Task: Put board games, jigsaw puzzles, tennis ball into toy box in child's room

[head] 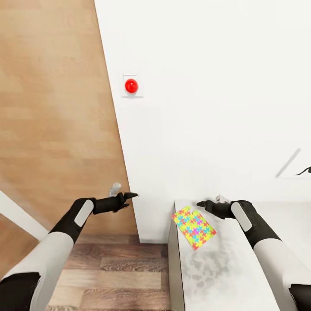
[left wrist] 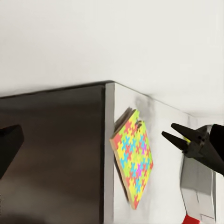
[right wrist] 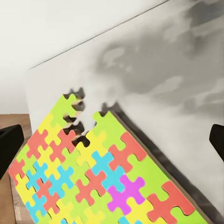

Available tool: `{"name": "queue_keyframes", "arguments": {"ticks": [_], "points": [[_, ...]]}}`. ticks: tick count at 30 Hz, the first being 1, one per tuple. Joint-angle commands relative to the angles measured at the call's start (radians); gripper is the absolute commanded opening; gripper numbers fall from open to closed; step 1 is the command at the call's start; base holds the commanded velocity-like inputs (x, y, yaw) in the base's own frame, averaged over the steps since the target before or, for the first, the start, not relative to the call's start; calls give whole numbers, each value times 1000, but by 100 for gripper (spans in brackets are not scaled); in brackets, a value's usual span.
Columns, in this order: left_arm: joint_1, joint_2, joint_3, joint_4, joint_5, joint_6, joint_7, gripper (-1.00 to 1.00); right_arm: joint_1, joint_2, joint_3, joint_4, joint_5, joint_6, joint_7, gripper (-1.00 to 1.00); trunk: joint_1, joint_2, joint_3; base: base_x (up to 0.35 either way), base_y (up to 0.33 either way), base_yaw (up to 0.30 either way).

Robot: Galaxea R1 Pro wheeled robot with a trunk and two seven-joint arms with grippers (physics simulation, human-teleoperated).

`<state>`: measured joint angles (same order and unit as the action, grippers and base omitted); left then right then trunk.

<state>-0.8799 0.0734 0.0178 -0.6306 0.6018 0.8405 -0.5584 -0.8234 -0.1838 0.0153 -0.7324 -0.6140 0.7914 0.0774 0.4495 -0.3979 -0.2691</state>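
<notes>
A: Jigsaw puzzle (head: pixel 194 227) lies flat at the far end of the table (head: pixel 233 276), corner-on to you, close to the table's left edge. Your right gripper (head: pixel 201 204) hangs just beyond its far corner, apart from it, carrying nothing.

B: Jaw state?

A: In the right wrist view the two dark finger tips (right wrist: pixel 9 147) sit at the outer edges of the frame with the puzzle between them, so the right gripper reads as wide. The left gripper (head: pixel 131 196) hovers off the table over the wood floor (head: pixel 112 268), nothing in it; its fingers look near together from the head camera, but I cannot tell their gap for sure.

B: Which way does the box run?

A: Clearly oblong, so the long axis is plain. The diagonal runs from its far-left corner toward its near-right corner. The edges stand oblique to the table's edge and to your finger line.

B: Risks?

A: Three, in my judgement. Close across a corner and the flat box likely twists out. Come down too shallow and you may shove it over the left edge, which is near. And the box is thin against the top, so a pad may scrape the table instead of getting under. Square your wrist to an edge first.
</notes>
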Motion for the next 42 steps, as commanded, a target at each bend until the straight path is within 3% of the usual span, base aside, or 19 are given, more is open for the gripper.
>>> {"name": "queue_keyframes", "arguments": {"ticks": [1,6,12,42], "points": [[-1,-4,1,1,-8,3,-2,100,-1,-1,2,-1,5,3,5,100,1,-2,-4,0,0,0],[-3,-18,0,3,-39,-3,-2,100,-1,0,2,-1,5,5,5,100,1,-2,-12,0,0,0],[-4,-22,-3,3,-50,-5,-3,100,-2,0,4,-1,5,7,5,100,1,-2,-22,0,0,0],[-4,-18,-7,3,-53,-6,-6,100,-13,-2,5,0,4,34,4,100,1,-2,-71,0,0,0]]}}
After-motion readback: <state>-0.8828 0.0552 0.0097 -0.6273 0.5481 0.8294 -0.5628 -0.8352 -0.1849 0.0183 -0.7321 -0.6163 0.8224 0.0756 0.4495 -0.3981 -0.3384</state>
